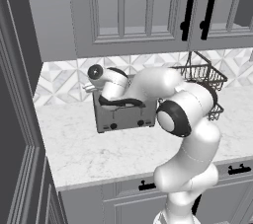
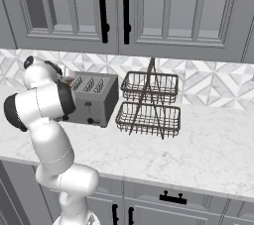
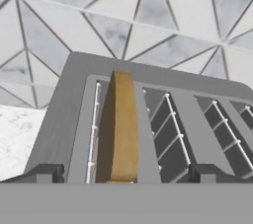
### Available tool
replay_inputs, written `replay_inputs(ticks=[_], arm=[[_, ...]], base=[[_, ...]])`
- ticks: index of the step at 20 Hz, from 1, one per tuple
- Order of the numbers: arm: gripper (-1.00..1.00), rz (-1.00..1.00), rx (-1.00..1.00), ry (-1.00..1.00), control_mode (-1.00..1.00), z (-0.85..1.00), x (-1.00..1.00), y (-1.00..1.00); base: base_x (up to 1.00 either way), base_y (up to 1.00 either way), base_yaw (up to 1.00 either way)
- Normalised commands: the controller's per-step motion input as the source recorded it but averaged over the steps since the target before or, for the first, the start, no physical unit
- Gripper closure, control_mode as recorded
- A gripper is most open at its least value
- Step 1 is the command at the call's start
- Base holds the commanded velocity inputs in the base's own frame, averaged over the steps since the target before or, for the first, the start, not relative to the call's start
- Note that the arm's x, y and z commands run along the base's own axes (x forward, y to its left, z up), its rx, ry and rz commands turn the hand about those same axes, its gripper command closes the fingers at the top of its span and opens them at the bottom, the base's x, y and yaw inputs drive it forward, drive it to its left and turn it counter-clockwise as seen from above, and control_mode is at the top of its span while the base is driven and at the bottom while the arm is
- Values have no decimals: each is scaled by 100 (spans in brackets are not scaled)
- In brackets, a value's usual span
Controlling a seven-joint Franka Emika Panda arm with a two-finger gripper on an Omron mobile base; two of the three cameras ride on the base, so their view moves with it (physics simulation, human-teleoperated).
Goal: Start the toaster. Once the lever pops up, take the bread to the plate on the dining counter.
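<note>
I see the toaster (image 2: 92, 99) standing on the counter (image 2: 208, 149), back by the wall near its left end. The bread (image 3: 119, 129) sits upright in the toaster's leftmost slot, with the other slots to its right. The baskets (image 2: 149, 104) stand just beside the toaster on its right, one tier above the other, also toward the back edge. My claw (image 3: 126, 172) hangs over the toaster's front, jaws wide either side of the bread.

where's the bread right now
In the hand view the bread stands on edge in the leftmost slot of the toaster, between the open gripper's fingertips, with the tiled wall behind.
</note>
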Motion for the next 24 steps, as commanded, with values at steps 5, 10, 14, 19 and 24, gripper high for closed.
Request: replay_inputs(ticks=[5,10,14,19,24], arm=[[-100,-1,0,-1,-100,-5,13,0],[-100,-1,0,-1,-100,-2,12,0],[-100,-1,0,-1,-100,-1,11,0],[-100,0,0,-1,-100,-4,11,0],[100,0,0,0,-100,-5,10,0]], base=[[0,0,0],[0,0,0],[0,0,0],[0,0,0],[0,0,0]])
